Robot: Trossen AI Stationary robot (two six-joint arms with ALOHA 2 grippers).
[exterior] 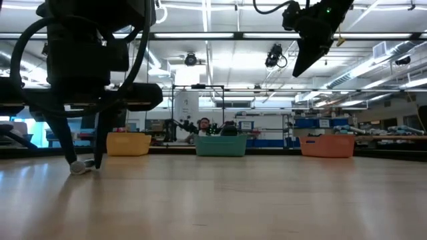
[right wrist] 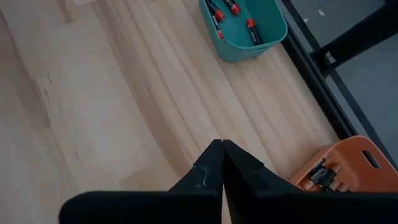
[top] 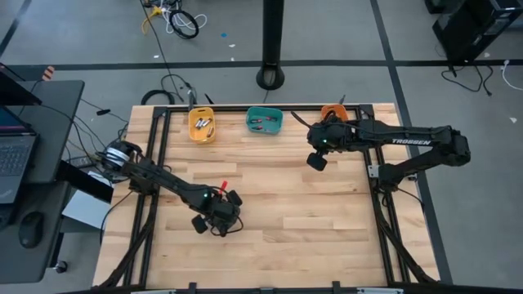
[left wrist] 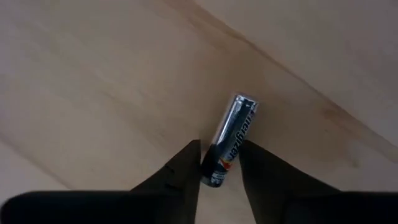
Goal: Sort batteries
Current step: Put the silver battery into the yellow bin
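A silver and black battery [left wrist: 229,144] lies flat on the wooden table [top: 310,220], near the front left; the low view shows it as a small silvery end [exterior: 80,167]. My left gripper [left wrist: 221,149] points down over it, open, one finger on each side of the battery's black end. My right gripper [top: 317,161] hangs shut and empty high above the table's far right part [right wrist: 222,146]. At the far edge stand a yellow bin [top: 203,125], a teal bin [top: 264,120] and an orange bin [top: 333,112], each holding batteries. My left gripper comes from above, and its fingers [left wrist: 186,163] lie across the battery's black end [left wrist: 216,169], close on both sides. The battery rests flat on the table. I cannot tell whether the fingers touch it.
The table's middle and right front are bare wood [top: 327,237]. A black frame rail [top: 157,155] runs along each side. A pole base [top: 270,77] stands behind the far edge. A desk with a laptop [top: 16,155] stands to the left. A person [exterior: 203,125] sits far beyond.
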